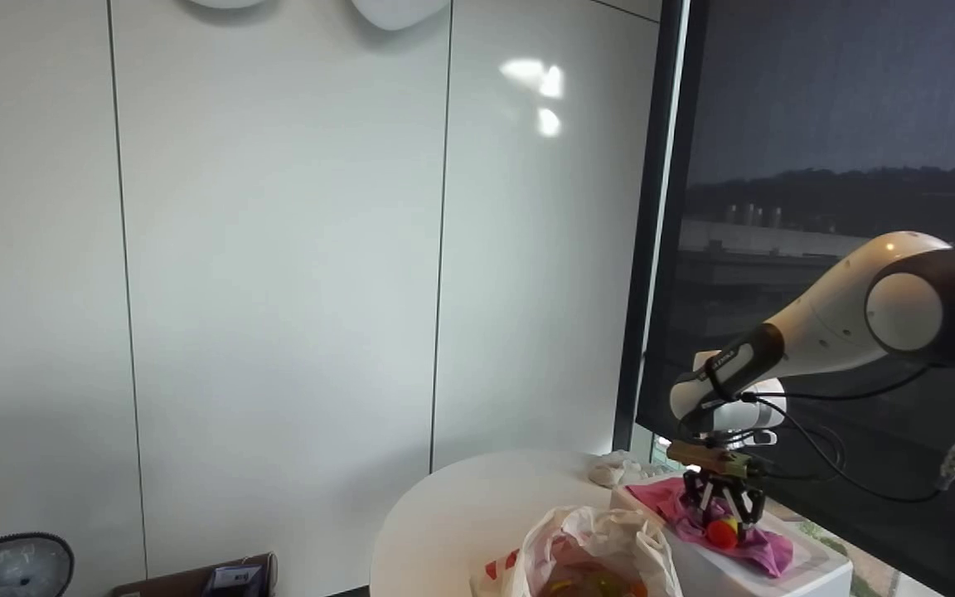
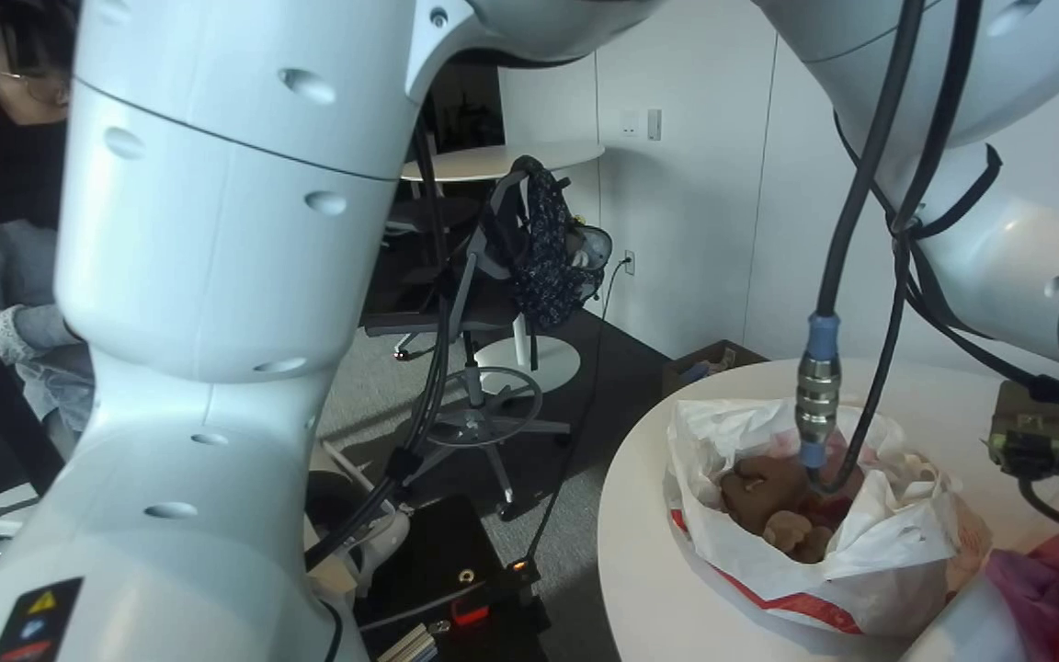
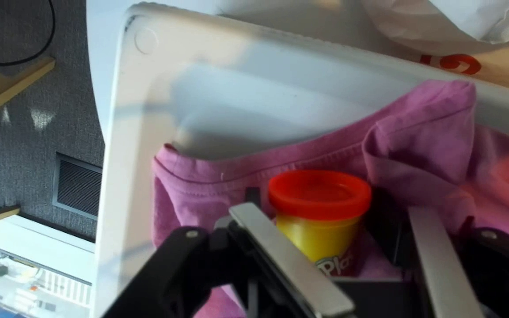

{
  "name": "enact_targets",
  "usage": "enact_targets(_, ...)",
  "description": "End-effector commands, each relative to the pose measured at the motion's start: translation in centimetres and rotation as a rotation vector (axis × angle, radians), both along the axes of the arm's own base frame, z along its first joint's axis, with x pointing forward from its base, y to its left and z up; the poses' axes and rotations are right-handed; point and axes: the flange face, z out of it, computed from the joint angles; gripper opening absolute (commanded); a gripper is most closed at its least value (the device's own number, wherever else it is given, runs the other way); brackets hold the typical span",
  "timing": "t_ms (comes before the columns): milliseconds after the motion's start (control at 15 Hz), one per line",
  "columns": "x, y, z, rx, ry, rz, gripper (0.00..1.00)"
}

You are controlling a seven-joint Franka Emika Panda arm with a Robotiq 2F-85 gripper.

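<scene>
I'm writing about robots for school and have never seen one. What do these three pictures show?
The white machine is a robot arm ending in a black claw. Two pictures come from cameras outside it; the third from its wrist camera. An open bag with things inside stands on a round white table, beside a white box. A pink cloth lies on the box; a red-lidded yellow tub appears to rest on it. The claw's fingers stand either side of the tub; whether they grip it is unclear.

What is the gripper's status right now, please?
Gripper astride red-lidded yellow tub; firm grip unclear. Pink cloth beneath tub, atop white box. Cloth bunched close to gripper, might snag.
</scene>
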Motion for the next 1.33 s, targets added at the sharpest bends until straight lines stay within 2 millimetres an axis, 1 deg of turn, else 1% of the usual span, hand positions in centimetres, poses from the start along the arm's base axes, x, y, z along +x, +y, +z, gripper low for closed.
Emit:
enact_targets(0,0.2,0.5,1.2,0.009,0.002,0.0,0.33)
enact_targets(67,0.2,0.5,1.3,0.009,0.002,0.002,0.28)
enact_targets(133,0.1,0.5,1.5,0.007,0.002,0.001,0.28)
enact_targets(200,0.0,0.5,2.3,0.022,0.001,0.002,0.28)
enact_targets(267,-0.1,0.4,3.2,0.023,-0.014,0.003,0.28)
enact_targets(467,-1.2,-0.1,7.2,0.042,0.012,0.031,0.28)
enact_targets(667,-2.8,1.0,10.4,0.173,0.125,0.154,0.28)
enact_targets(800,-3.3,2.7,12.0,0.247,0.142,0.238,0.28)
enact_targets(933,-3.3,5.1,12.0,0.307,0.143,0.329,0.28)
enact_targets(1067,-2.5,8.2,10.1,0.328,0.104,0.429,0.28)
enact_targets(1133,-2.3,10.0,8.2,0.329,0.105,0.456,0.28)
enact_targets(1200,-1.9,11.6,6.8,0.309,0.082,0.489,0.28)
enact_targets(1267,-1.3,13.3,4.8,0.286,0.048,0.503,0.28)
